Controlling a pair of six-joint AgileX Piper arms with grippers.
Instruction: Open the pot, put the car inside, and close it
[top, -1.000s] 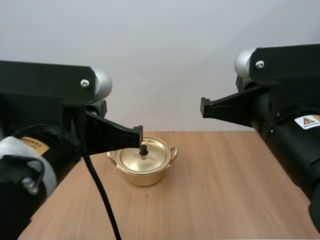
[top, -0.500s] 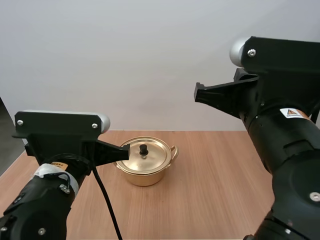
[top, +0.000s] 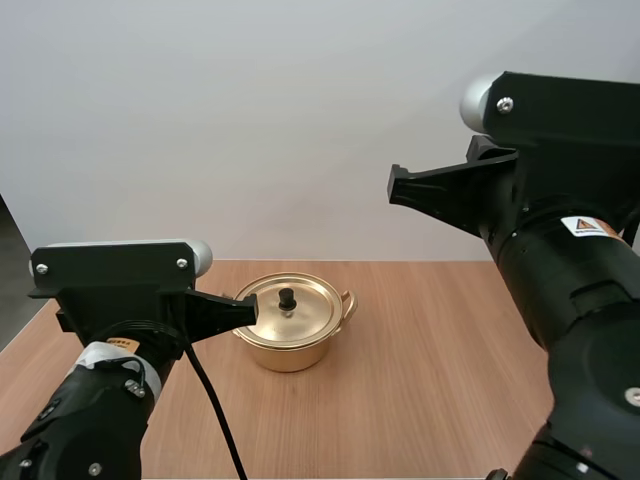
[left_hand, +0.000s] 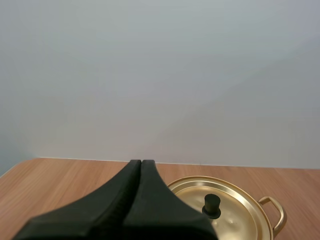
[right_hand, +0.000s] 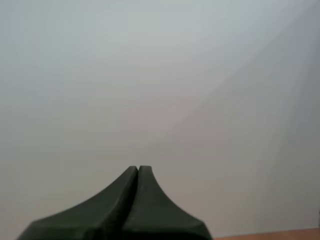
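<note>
A small gold pot (top: 292, 330) with side handles stands on the wooden table (top: 430, 370), closed by its lid (top: 290, 312) with a black knob (top: 287, 298). My left gripper (top: 250, 311) is shut, its tip well above the table, short of the pot. In the left wrist view its fingers lie together as one wedge (left_hand: 141, 163), with the pot (left_hand: 225, 212) and knob (left_hand: 211, 205) just beyond. High above the table on the right, my right gripper (top: 397, 188) is shut and points left; its wedge (right_hand: 138, 169) faces the plain wall.
The table's left edge (top: 25, 335) drops off close to the left arm. Bare wood runs in front of the pot and to its right, under the raised right arm.
My left arm has come down somewhat, still higher than the pot. The right arm rose slightly early on and then held still.
</note>
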